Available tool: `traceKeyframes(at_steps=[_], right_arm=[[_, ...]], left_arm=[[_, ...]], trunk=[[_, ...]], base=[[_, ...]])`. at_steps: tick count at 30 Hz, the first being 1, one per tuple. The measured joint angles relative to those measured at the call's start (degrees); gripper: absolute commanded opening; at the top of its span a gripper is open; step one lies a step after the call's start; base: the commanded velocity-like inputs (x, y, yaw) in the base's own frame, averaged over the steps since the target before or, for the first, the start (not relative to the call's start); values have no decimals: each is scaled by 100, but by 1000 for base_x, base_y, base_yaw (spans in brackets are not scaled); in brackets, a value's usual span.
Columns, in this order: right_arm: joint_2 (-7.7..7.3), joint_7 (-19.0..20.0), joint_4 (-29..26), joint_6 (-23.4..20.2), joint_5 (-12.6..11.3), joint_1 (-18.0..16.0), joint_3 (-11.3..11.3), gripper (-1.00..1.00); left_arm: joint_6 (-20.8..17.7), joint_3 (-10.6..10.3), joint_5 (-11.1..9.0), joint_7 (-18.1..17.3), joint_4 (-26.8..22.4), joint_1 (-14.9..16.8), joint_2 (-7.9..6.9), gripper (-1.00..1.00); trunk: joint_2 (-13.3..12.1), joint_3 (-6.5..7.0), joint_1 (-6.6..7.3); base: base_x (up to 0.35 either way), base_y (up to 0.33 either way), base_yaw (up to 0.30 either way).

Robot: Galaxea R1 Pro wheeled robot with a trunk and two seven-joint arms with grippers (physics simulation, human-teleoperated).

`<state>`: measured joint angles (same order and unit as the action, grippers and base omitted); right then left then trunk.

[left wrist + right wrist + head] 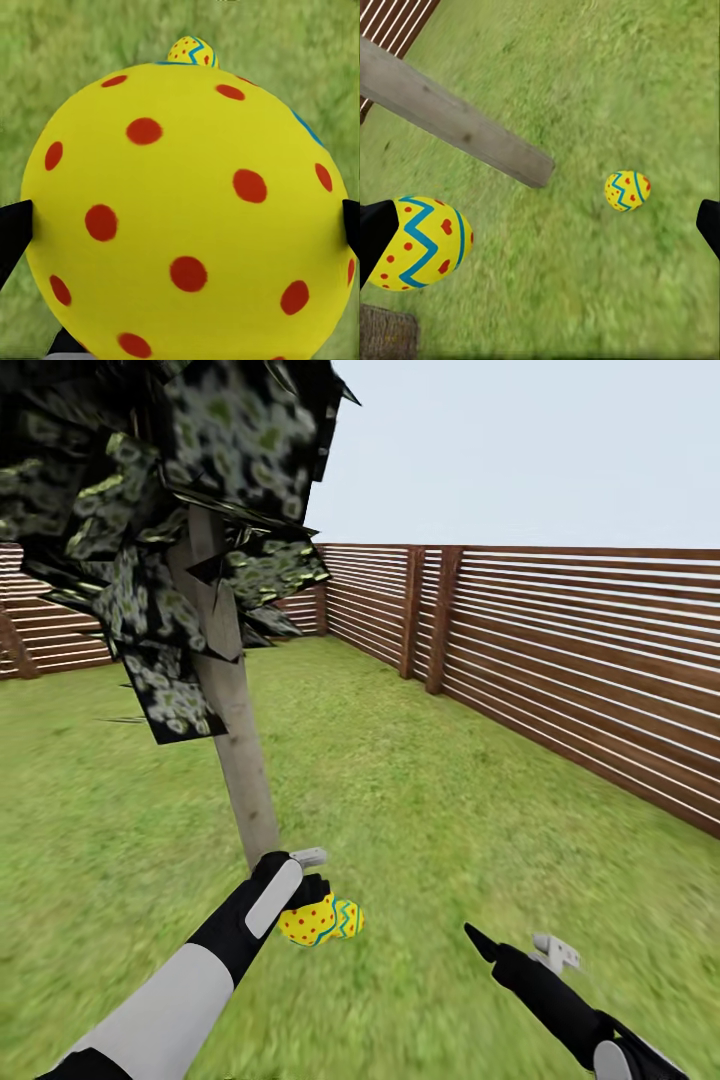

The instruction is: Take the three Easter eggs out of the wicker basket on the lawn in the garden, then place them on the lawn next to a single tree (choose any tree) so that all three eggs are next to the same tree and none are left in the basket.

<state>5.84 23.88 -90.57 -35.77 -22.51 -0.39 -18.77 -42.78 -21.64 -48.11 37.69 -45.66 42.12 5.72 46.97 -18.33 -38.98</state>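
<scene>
We're mid-placement: left claw [312, 905] is clamped on an egg [322, 920], held above the lawn [420, 800] just at 5 o'clock of the tree [232, 740] trunk base in the head view. In the left wrist view that egg [187, 217] sits between the two dark fingertips [13, 232], with a second egg [193, 52] peeking past it on the grass below. The right wrist view shows the trunk [450, 120] meeting the ground, one egg lying on the grass [627, 190] near the trunk base, and another egg [420, 241] close to the camera, which we judge to be the held one. Right claw [520, 952] hangs over grass at 4 o'clock of the frame, jaws apart, nothing in them. The basket isn't in sight, so we can't say where the third egg is. Next move as we read it: lower the left arm until the egg nears the grass beside the one already down, then release gently so it doesn't roll off from the trunk.
</scene>
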Motion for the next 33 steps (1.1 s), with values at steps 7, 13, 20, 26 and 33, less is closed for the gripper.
traceKeyframes(at_steps=[7, 13, 20, 26, 33], right_arm=[[-7, -5, -16, 0, 8, 0, 125, 100], [-9, 2, -26, 55, 13, 6, 140, 100], [-2, -43, -19, 61, 10, 6, 150, 100], [0, -232, -16, 59, 0, 2, 161, 100], [-1, -573, -4, 57, -12, 0, 471, 100]], left_arm=[[0, 0, 0, 8, -1, 0, 0, -100], [2, -1, -1, 9, 1, 1, 1, -100], [0, -1, -3, 16, 0, 1, 0, -100], [0, 0, -1, 17, 2, 1, 0, -100], [0, 1, 0, 19, 3, 1, 1, -100]], trunk=[[0, 0, 0], [0, -1, 0], [0, -30, 0], [0, -68, 0], [0, -114, 0]], base=[[0, -278, 245], [0, -279, 52], [0, -279, 160], [0, -279, 204], [0, -223, 203]])
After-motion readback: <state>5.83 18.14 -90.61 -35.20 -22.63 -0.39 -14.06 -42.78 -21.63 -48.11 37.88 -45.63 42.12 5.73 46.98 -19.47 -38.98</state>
